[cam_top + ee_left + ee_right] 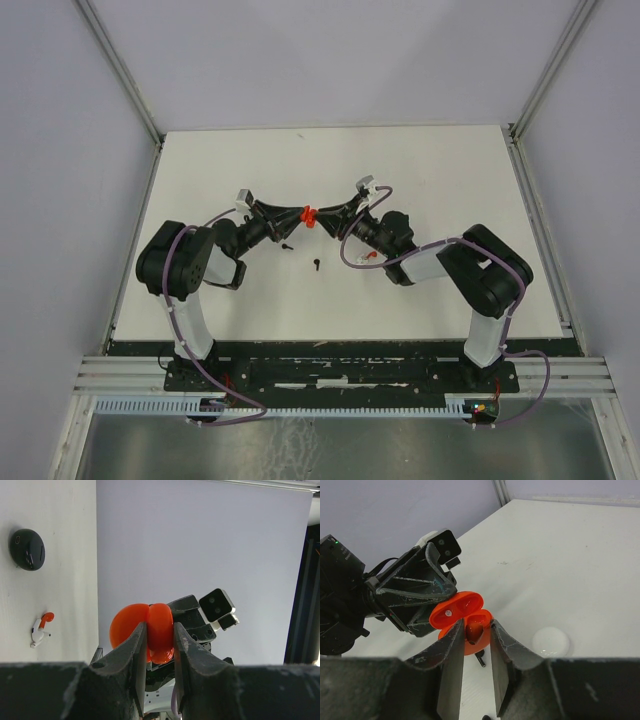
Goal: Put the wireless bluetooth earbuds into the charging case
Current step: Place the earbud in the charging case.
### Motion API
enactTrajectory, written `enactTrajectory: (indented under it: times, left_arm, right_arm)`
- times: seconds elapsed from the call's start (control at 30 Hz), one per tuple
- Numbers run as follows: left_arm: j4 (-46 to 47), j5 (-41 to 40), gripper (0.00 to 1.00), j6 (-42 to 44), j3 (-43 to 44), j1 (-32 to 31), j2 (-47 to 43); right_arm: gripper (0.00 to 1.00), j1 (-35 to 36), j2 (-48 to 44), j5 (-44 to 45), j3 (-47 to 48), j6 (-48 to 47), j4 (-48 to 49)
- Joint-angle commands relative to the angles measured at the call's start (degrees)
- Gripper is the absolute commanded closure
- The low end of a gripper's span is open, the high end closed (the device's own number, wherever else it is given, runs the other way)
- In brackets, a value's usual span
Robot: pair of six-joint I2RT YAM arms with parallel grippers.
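Note:
My left gripper is shut on the orange charging case and holds it above the table, lid swung open. A red earbud sits in the case's near socket. My right gripper points sideways at it, its jaws a little apart on either side of the earbud, gripping nothing. From above, both grippers meet at the case at mid-table. Two black earbuds lie on the table below. A red earbud and a white earbud lie together further off.
A black round case lies on the white table near the red and white earbuds. A white domed disc rests to the left of my right gripper. Grey walls enclose the table on three sides.

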Motion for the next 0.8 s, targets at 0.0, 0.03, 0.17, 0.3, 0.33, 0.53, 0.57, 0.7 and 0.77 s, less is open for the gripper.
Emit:
enactTrajectory:
  times: [0.0,0.03,0.17,0.3,0.33,0.53,0.57,0.7,0.77]
  left_arm:
    - [11.5,0.0,0.97,-3.0,1.7,0.0,-1.5]
    - [11.5,0.0,0.97,-2.9,1.7,0.0,-1.3]
    - [11.5,0.0,0.97,-2.5,1.5,0.0,-0.3]
    - [11.5,0.1,0.97,-2.1,1.4,0.0,0.4]
    - [11.5,0.1,0.97,-1.9,1.3,0.2,0.5]
    - [11.5,-0.3,0.97,-1.6,1.7,0.7,0.9]
    - [11.5,-0.4,0.97,-1.4,2.1,0.6,1.1]
    - [10.6,-2.6,0.97,-0.4,3.2,0.6,1.4]
    - [10.3,-3.5,0.97,0.0,3.6,0.5,1.6]
  right_arm:
    - [0.65,0.3,-2.8,1.1,-0.8,0.6,2.4]
    - [0.62,0.3,-3.2,1.4,-1.0,0.7,3.0]
    - [0.52,0.2,-6.3,2.3,-1.4,0.9,2.9]
    - [0.48,0.1,-11.2,3.3,0.2,0.8,-7.4]
    - [0.48,0.0,-13.0,4.4,1.0,0.9,-13.4]
    - [0.46,0.4,-22.2,20.3,14.0,-0.3,-62.7]
    - [0.44,0.4,-23.1,22.9,15.2,-0.3,-67.6]
    - [0.32,0.8,-22.6,25.6,19.4,-1.5,-81.4]
    - [0.27,1.9,-20.9,26.8,22.5,-2.4,-86.2]
